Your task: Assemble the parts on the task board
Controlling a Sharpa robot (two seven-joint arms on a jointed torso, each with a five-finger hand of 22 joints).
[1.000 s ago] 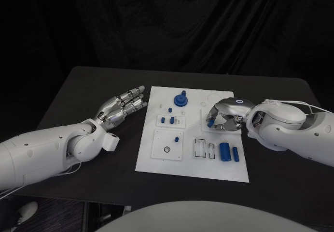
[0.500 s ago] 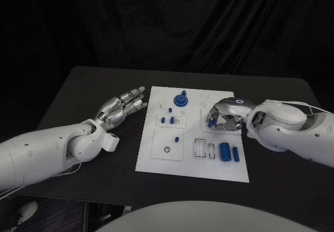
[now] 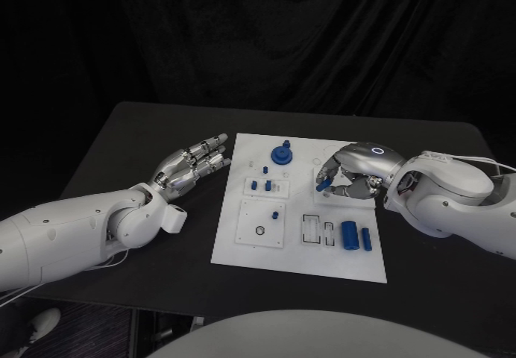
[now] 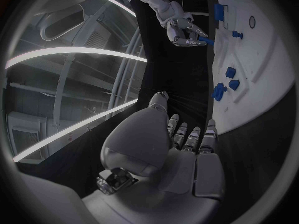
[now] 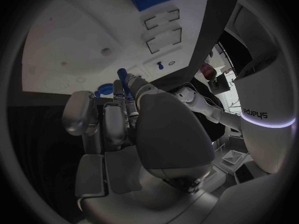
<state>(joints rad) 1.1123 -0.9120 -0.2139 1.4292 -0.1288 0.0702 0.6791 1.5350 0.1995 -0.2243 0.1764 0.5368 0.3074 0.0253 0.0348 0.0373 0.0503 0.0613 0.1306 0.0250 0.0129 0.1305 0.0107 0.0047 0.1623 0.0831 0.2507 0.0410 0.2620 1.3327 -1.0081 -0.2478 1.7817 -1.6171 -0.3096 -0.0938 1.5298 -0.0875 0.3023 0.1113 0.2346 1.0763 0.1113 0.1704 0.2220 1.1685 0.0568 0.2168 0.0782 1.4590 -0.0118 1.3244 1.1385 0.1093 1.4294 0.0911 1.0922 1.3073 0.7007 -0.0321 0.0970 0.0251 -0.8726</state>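
Several blue parts already stand on the board (image 3: pixel 238 250): a gear w/ its post (image 3: pixel 282 154) upper centre of the head view, two short pegs (image 3: pixel 259 184) in a small square plate below it, another peg (image 3: pixel 274 215) by a ring hole on the next plate down. So part of the job looks done, I'd say, tho I can't tell which of these are properly seated vs just resting.

My right hand (image 3: pixel 350 177) sits over the board's right edge, mid-right of the head frame, fingers curled round a small blue pin (image 3: pixel 323 183). In the right wrist view the pin's tip (image 5: pixel 121 73) pokes out past my fingertips, so I'm pinching it, not empty. It hangs just above the board, not yet in any hole as far as I can see.

My left hand (image 3: pixel 190 165) is off the board, left of centre, over bare table (image 3: pixel 129 134), fingers straight & spread, holding nothing. Left wrist view agrees: palm flat, nothing in it.

Still loose, by my guess: a fat cylinder (image 3: pixel 347 233) & a slimmer bar (image 3: pixel 365 238) lying flat lower right on the board, just beside two empty rectangular slots (image 3: pixel 318 228). Those slots look like where they go, but I can't be sure.

Rough call: mid-task. Left to do = seat the pin I'm holding, then the two lying pieces.
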